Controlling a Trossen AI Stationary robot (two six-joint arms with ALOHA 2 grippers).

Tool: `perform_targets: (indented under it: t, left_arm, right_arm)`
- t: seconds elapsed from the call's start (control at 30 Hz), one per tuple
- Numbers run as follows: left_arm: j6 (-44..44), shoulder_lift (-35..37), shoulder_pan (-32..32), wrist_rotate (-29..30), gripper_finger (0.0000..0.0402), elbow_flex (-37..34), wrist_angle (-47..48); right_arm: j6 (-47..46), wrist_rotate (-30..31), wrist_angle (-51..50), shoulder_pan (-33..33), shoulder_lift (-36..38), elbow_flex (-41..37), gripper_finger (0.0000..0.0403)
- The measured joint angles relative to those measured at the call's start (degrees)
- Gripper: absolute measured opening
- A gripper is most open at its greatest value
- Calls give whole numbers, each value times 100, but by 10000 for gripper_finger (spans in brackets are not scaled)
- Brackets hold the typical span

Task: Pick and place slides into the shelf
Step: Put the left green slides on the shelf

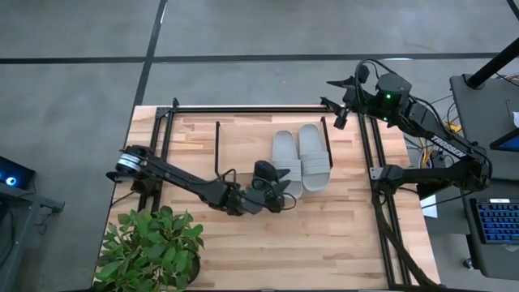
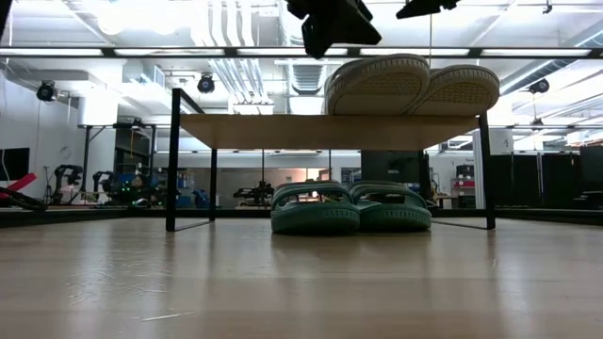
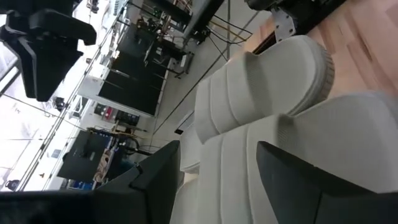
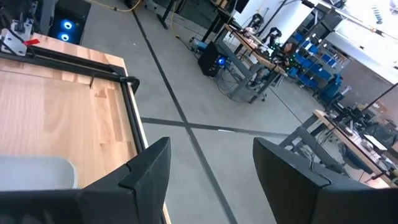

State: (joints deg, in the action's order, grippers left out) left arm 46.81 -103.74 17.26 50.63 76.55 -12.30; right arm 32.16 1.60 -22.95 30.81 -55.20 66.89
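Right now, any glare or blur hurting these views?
Low view: bright ceiling lights wash out the top, and the teal slides sit in shade under the shelf. Left wrist view: grey slides fill the frame, soft up close. High view: even light.

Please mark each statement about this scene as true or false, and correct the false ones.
1. Two grey slides lie side by side on top of the shelf. True.
2. The teal slides sit on top of the shelf. False: they stand under it, on the table.
3. The left hand is at the heel end of the grey slides, fingers open. True.
4. The right hand holds a teal slide. False: it is open and empty, off by the table's far right corner.
5. A potted plant stands at the table's near left corner. True.
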Motion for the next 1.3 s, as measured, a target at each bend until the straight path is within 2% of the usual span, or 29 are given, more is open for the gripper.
perform_targets:
  t: [0.23,0.37,0.43,0.57,0.63,1.0,1.13,1.3]
  left_arm:
    - [-265,402,37,61,196,-21,254]
    - [-1026,863,42,-56,196,-161,315]
    - [-1601,1197,36,-579,196,-253,424]
    - [-2502,1990,-7,-2039,196,-580,387]
    - [-2813,2319,-42,-2174,196,-807,397]
    - [-2997,3777,-69,-2111,196,-2018,243]
    - [-2996,4193,-67,-2108,196,-2259,180]
    - [-2994,4562,-68,-2033,196,-2561,232]
  right_arm:
    - [-230,-48,-25,-2,58,0,219]
    - [-829,-817,-34,0,241,0,219]
    - [-1270,-1276,-36,-16,379,0,219]
    - [-2080,-1913,3,-47,748,-86,219]
    - [-2294,-2048,61,-154,990,-241,219]
    - [-2648,-1976,1850,-1315,2996,-2046,219]
    - [-2706,-1454,1837,-1494,3438,-2415,219]
    - [-2720,-1470,1761,-1522,3598,-2649,219]
